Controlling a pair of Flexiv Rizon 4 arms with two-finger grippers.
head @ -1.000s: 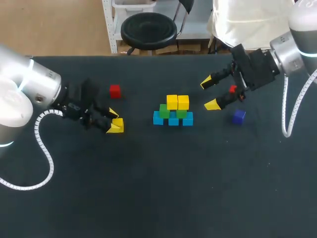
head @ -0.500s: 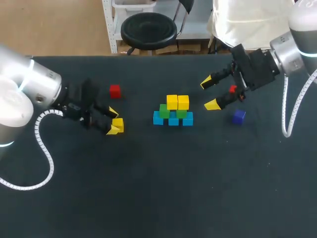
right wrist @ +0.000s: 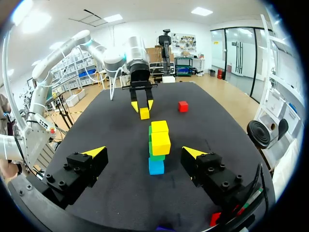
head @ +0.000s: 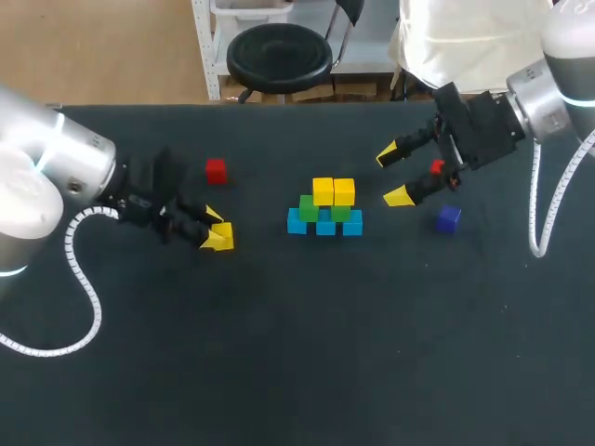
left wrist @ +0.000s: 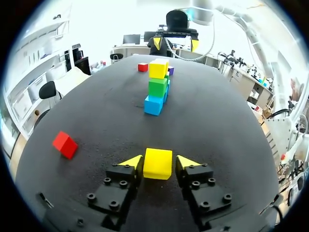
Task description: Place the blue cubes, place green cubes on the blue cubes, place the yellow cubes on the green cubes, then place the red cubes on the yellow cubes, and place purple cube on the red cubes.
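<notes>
Table: a black, matte tabletop point(head: 297, 353) carries everything I am working with.
Stack, bottom: three light-blue cubes point(head: 324, 224) sit in a row near the middle of the table, with small gaps between them.
Stack, middle: two green cubes point(head: 310, 208) rest on the blue row.
Stack, top: two yellow cubes point(head: 333, 191) rest side by side on the green ones.
Loose yellow cube: a single bright yellow cube point(head: 223, 233) lies flat on the table, well apart from the stack, on my left side.
Left gripper: my left gripper point(left wrist: 159, 162) is down at table level with the loose yellow cube between its fingers. The wrist view shows a thin gap on one side, so I read the fingers as closely bracketing the cube but not pinching it.
Right gripper: my right gripper point(head: 393, 175) is just to the right of the stack, its fingers spread wide with nothing between them. From its wrist view the stack stands ahead, in line with the gap.
Left red cube: a small red cube point(head: 216, 170) lies alone near my left arm, beyond the gripper.
Right red cube: a second red cube point(head: 436, 167) sits close by my right gripper's body, partly hidden by it.
Purple cube: a dark purple cube point(head: 449, 218) lies near my right gripper, on the side away from the stack.
</notes>
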